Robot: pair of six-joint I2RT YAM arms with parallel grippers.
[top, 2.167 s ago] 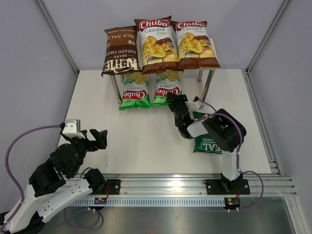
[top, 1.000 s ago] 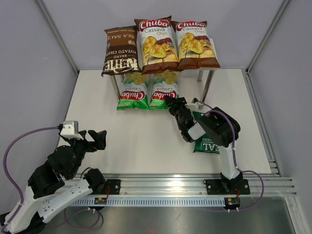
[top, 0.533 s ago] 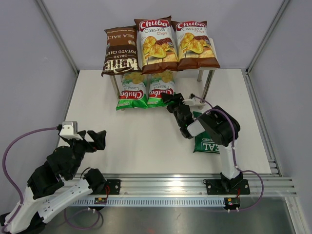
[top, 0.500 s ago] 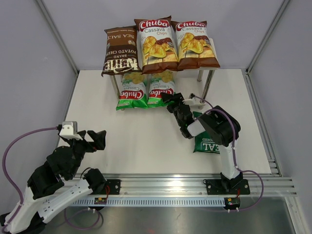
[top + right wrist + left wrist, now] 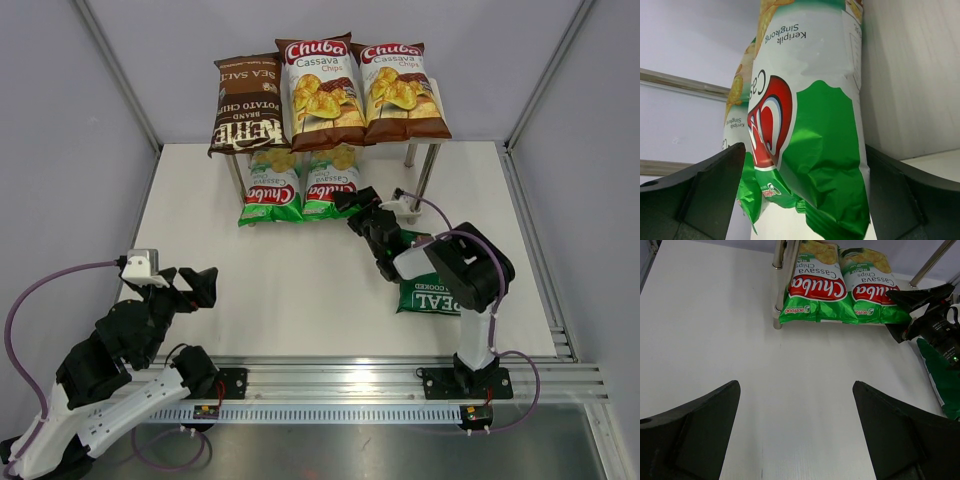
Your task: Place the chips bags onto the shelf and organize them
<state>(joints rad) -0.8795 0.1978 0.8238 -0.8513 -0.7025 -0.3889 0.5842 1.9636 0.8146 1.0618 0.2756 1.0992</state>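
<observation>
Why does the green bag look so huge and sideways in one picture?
Right wrist view: the camera is close to the green Chuba bag and turned, so it looms with its logo sideways; top view: the same bag looks small.

White matte surface [image 5: 300, 300], beneath left pincer [image 5: 190, 280] and right pincer [image 5: 358, 205]. Slotted aluminium rail [image 5: 400, 378], in front of both pincers. Purple cable [image 5: 90, 265], left of left pincer. Grey walls [image 5: 60, 150], beyond.

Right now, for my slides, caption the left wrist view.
Open left gripper faces two green Chuba bags at the shelf, right gripper beside them.
</observation>
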